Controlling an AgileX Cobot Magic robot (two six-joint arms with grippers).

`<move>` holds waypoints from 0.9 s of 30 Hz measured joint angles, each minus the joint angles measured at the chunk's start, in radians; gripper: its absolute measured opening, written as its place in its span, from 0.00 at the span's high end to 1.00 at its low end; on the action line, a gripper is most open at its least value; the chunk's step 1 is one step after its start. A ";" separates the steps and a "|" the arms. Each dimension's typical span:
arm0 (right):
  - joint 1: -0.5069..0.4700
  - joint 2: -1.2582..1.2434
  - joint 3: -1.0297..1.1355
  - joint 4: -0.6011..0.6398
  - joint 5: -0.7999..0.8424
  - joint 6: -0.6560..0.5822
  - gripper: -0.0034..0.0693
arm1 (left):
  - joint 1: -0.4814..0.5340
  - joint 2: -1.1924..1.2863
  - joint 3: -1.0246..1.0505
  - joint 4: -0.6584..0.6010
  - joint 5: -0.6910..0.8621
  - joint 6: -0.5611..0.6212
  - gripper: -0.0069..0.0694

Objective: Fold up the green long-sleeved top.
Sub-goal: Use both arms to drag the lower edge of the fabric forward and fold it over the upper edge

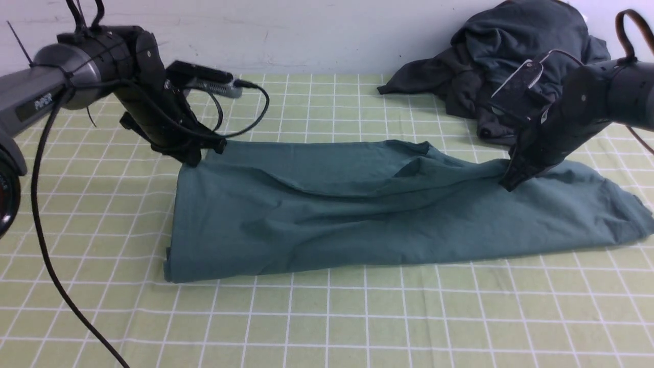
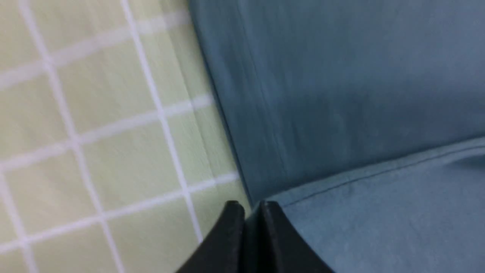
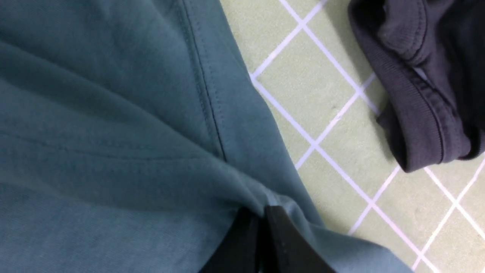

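Pale wall (image 1: 306, 36) backs a tabletop (image 1: 327, 317) covered in a light green cloth with white grid lines. Spread wide across its middle lies the green long-sleeved top (image 1: 357, 214), a broad flat band with a fairly straight near edge and soft ridges running through its centre. At the far edge of the top, towards its right end, the right claw (image 1: 508, 181) is clamped tight on a pinch of the fabric, creases converging at its tips and the cloth raised slightly there. At the far left corner, the left claw (image 1: 196, 156) has its tips pressed together right at the hem. That wrist view is blurred, so I cannot tell whether any cloth is caught between them. Beyond the right claw, at the tabletop's far right, sits a heap of dark grey garments (image 1: 511, 61), near the top but not touching it.
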State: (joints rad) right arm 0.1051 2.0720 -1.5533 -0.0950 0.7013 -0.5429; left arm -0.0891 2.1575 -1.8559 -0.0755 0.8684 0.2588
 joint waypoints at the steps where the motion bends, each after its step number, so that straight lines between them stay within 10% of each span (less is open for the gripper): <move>1: -0.004 0.000 0.000 0.000 0.000 0.000 0.96 | 0.000 -0.015 0.000 0.000 -0.027 0.001 0.88; 17: -0.055 0.069 -0.009 0.055 -0.227 0.057 0.93 | 0.000 0.128 0.000 -0.001 -0.482 -0.073 0.87; 27: -0.049 0.058 -0.126 0.062 -0.136 0.268 0.59 | 0.000 0.109 0.000 0.004 -0.480 -0.085 0.39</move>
State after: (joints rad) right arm 0.0559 2.1298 -1.6794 -0.0331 0.5655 -0.2745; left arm -0.0891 2.2661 -1.8559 -0.0710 0.3882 0.1734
